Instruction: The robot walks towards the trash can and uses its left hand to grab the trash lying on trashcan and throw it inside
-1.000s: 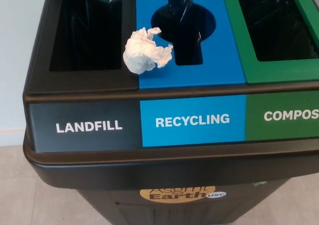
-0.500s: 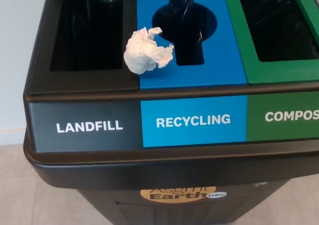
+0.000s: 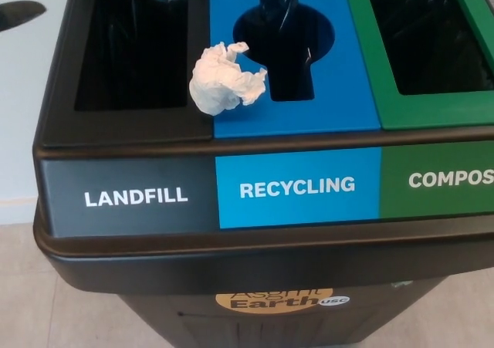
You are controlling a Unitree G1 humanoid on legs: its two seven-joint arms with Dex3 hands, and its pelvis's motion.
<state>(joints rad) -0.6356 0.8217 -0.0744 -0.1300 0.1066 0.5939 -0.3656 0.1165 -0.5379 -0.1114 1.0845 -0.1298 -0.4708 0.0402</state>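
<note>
A crumpled white paper wad [image 3: 224,78] lies on top of the three-part trash can [image 3: 123,136], straddling the seam between the black LANDFILL lid and the blue RECYCLING lid [image 3: 347,93]. It sits just right of the landfill opening [image 3: 135,43] and left of the round recycling opening [image 3: 285,39]. A small dark part of my left hand [image 3: 17,13] shows at the upper left edge, well left of the can and apart from the paper. My right hand does not show.
The green COMPOST section [image 3: 432,116] with its opening lies at the right. All openings are lined with black bags. A pale wall [image 3: 23,116] stands left of the can, with tiled floor [image 3: 31,302] below.
A dark part of my left hand has come into view at the upper left edge. The picture has shifted slightly; the paper has not moved on the lid.
</note>
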